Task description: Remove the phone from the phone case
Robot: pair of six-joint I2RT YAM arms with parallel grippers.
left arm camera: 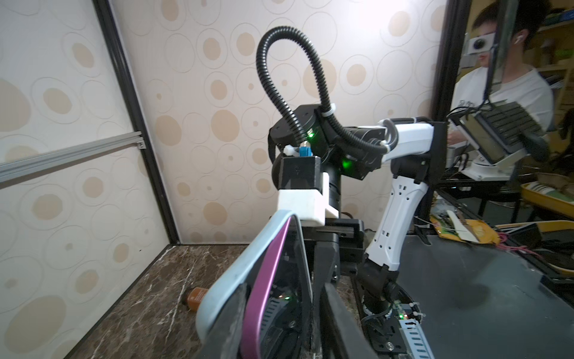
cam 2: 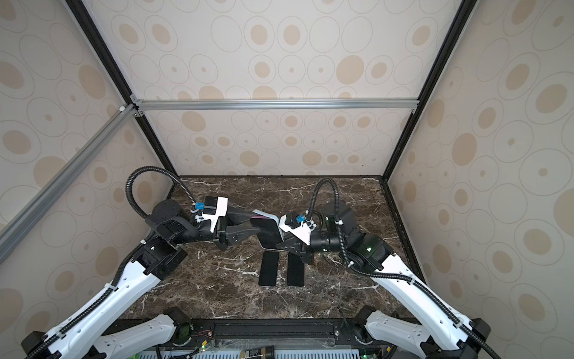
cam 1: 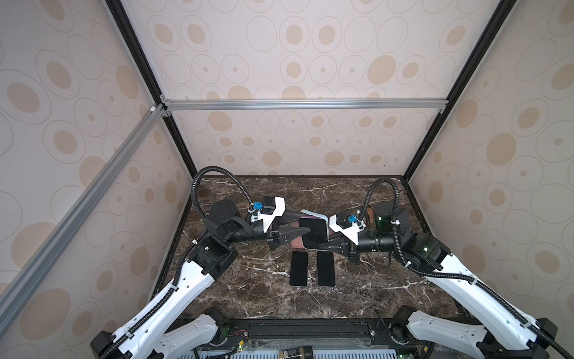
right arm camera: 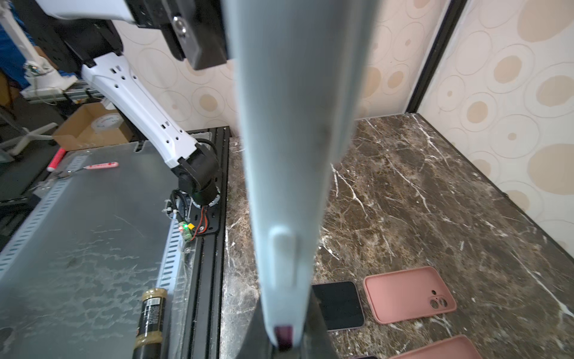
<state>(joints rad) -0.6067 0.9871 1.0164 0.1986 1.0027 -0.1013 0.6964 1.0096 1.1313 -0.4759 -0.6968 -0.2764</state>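
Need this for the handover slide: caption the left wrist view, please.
Upright purple phone partly out of its light-blue phone case, straddled by the left gripper, right arm behind.

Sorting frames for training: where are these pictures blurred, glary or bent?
Right wrist view: the blue case fills the middle, blurred, too near the lens; the pink case and table are sharp. Left wrist view: the blue case's near rim is soft, the phone screen mirrors green lights. Both top views: even light, no harsh shadows, frame uprights splayed by the wide lens.
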